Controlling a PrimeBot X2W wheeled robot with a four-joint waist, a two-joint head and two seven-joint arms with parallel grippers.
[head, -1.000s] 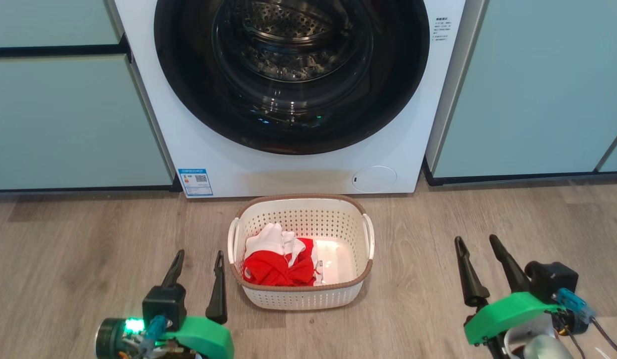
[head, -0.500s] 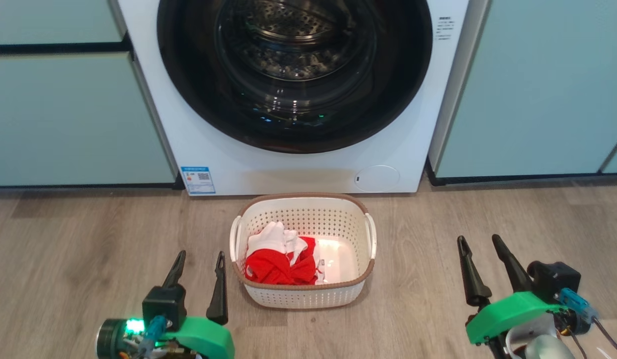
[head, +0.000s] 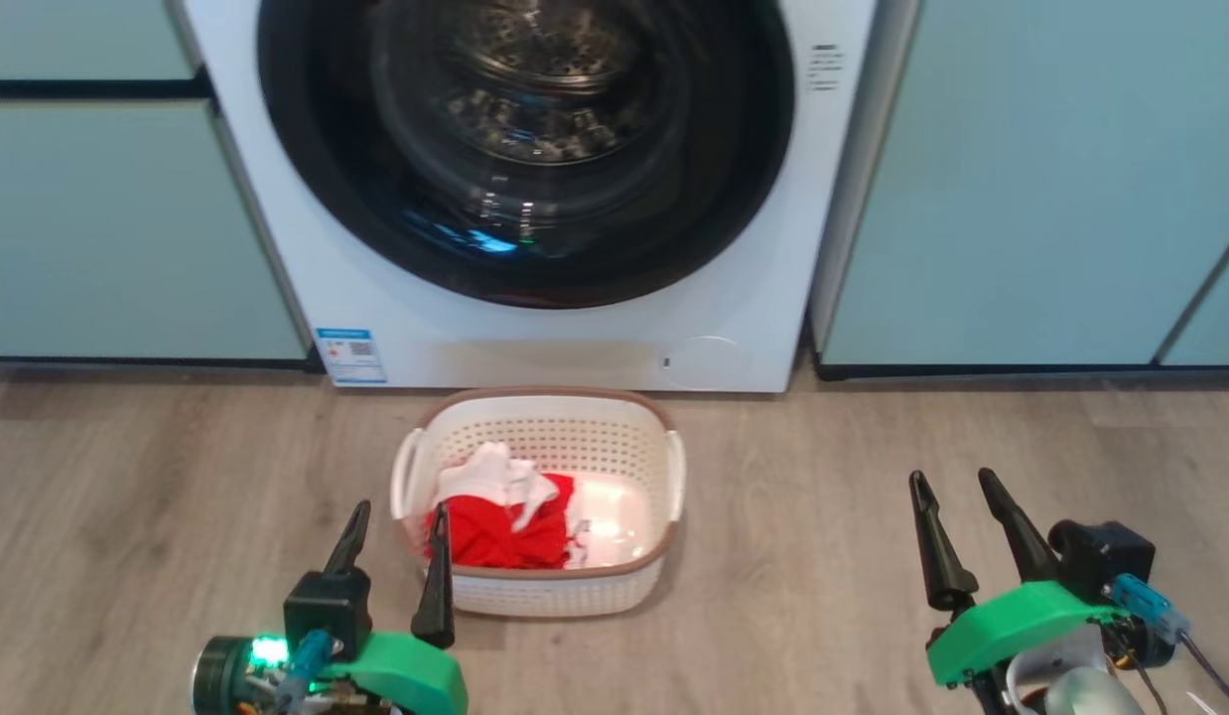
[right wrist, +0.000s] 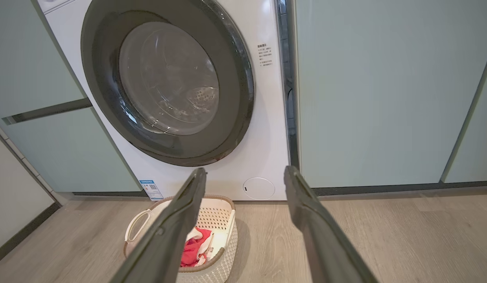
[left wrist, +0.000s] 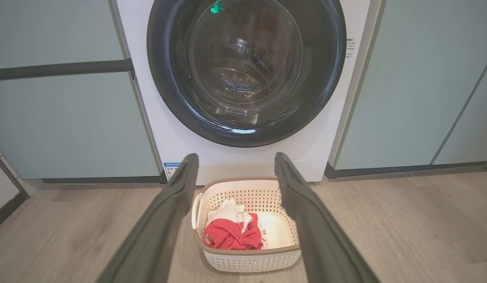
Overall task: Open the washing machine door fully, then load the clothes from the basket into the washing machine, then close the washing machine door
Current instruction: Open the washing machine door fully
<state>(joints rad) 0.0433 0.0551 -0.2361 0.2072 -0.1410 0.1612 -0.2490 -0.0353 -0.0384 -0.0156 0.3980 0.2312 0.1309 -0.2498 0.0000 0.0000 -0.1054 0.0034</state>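
The white washing machine stands straight ahead between the cabinets. The washing machine door, glossy black rim around bulging glass, lies shut flat against its front; it also appears in the left wrist view and the right wrist view. On the floor before it sits the cream basket with the red and white clothes heaped in its left half. My left gripper hovers open just left of the basket's near corner. My right gripper is open well to the right, apart from everything. Both are empty.
Pale teal cabinets flank the machine on both sides. A blue sticker and a round flap sit low on the washer front. Wood floor stretches bare between the basket and my right gripper.
The whole head picture has shifted left, so the camera has swung a little to the right. Both grippers hold the same open stance. Basket, clothes and door have not moved.
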